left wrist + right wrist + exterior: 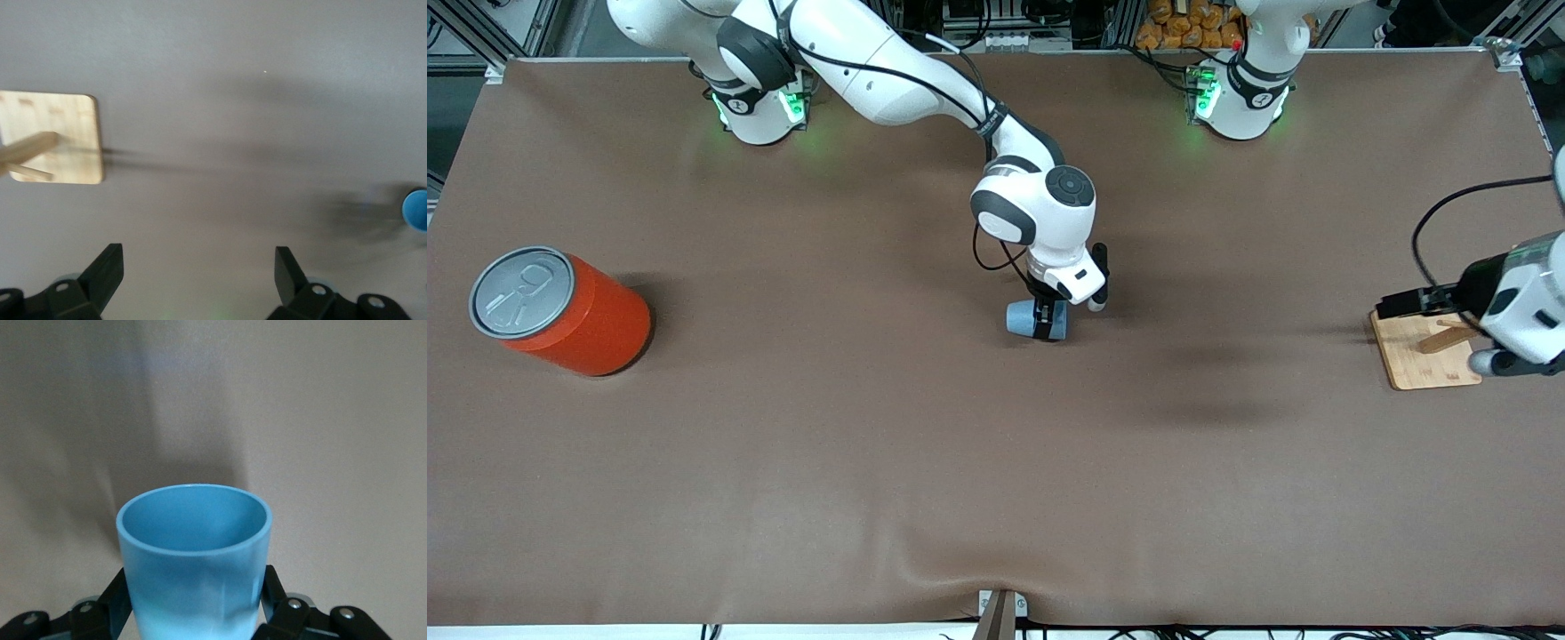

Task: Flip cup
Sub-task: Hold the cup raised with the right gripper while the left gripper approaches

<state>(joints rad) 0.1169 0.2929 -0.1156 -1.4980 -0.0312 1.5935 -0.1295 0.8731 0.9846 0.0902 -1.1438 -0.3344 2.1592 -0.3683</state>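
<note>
The light blue cup [1021,319] lies on its side in the middle of the table, its darker blue mouth turned toward the left arm's end. My right gripper [1048,322] comes down on it from above and is shut on its sides. In the right wrist view the cup [195,553] fills the space between the black fingers [269,587]. My left gripper [1389,307] is open and empty, held high above a wooden board at the left arm's end. In the left wrist view the gripper [199,257] shows bare table between its fingers, and the cup's mouth [417,209] shows at the edge.
A large orange-red can [560,311] with a grey pull-tab lid stands upright at the right arm's end. A small wooden board [1423,364] with a wooden peg [1445,338] lies at the left arm's end; it also shows in the left wrist view [67,137].
</note>
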